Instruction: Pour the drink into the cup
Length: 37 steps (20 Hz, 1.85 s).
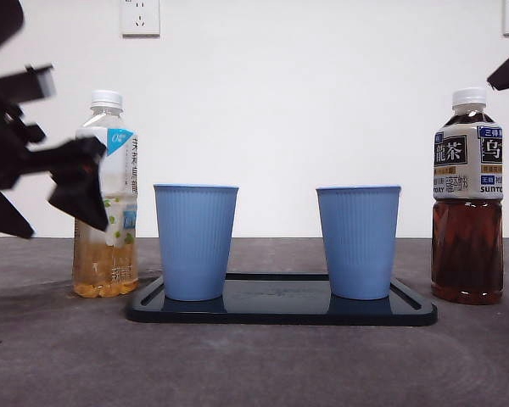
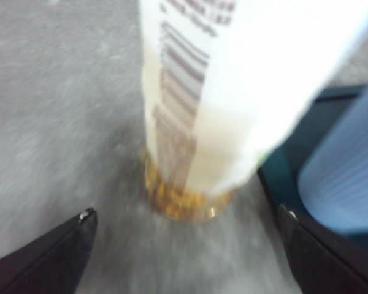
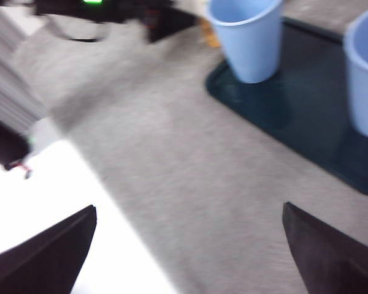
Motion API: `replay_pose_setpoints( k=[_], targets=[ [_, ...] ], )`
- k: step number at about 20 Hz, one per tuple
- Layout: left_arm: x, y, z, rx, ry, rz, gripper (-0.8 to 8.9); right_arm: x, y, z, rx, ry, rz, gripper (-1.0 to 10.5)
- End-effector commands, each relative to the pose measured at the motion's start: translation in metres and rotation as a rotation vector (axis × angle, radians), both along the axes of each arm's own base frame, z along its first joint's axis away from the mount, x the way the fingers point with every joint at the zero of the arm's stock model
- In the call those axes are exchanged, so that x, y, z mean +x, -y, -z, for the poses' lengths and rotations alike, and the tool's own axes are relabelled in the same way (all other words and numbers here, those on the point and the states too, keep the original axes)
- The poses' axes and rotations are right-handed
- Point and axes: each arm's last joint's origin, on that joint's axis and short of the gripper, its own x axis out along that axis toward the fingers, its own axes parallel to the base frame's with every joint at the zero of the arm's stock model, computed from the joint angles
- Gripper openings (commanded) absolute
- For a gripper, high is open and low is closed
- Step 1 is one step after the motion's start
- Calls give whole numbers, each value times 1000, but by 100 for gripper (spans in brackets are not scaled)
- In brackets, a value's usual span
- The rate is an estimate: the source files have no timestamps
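On the tray (image 1: 280, 312): two cups (image 1: 195, 242).

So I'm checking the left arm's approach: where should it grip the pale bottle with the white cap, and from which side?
Probably the labelled middle of the pale bottle, from its outer side, away from the tray. It stands upright, and the nearest blue cup crowds its other side. The left gripper already faces it, fingers spread wide.

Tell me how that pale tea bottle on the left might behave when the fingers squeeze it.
The pale tea bottle looks like thin clear plastic, so it may flex. Only partly full, it is probably light. Tall and narrow, it could tip if the open left gripper nudges it.
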Motion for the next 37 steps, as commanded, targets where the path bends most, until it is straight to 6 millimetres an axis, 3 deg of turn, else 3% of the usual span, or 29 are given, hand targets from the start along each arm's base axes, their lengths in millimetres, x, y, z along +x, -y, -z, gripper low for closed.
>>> replay_pose_setpoints(
  k=[1, 9, 13, 16, 19, 21, 22, 24, 25, 37],
  targets=[
    [-15, -3, -17, -8, 11, 8, 469, 2, 0, -4, -18, 37, 38, 471],
    [-86, -21, -63, -115, 56, 139, 463, 10, 8, -3, -177, 136, 396, 471],
    [-111, -29, -73, -217, 73, 211, 445, 9, 8, -3, -164, 125, 376, 471],
    [-123, -32, -79, -284, 91, 274, 366, 8, 6, -3, -128, 97, 310, 471],
    [-128, -34, -79, -291, 89, 276, 361, 7, 5, -3, -111, 79, 307, 471],
    [-129, -34, -78, -287, 72, 275, 246, 7, 5, -3, -109, 76, 308, 470],
    [-130, -34, -77, -285, 63, 274, 156, 7, 5, -3, -108, 76, 308, 411],
    [-130, -34, -77, -285, 64, 274, 3, 7, 5, -3, -109, 76, 307, 80],
    [-130, -34, -77, -286, 68, 275, 7, 7, 5, -3, -109, 76, 307, 3],
    [-130, -34, -77, -285, 70, 275, 7, 7, 6, -3, -109, 79, 310, 9]
  ],
)
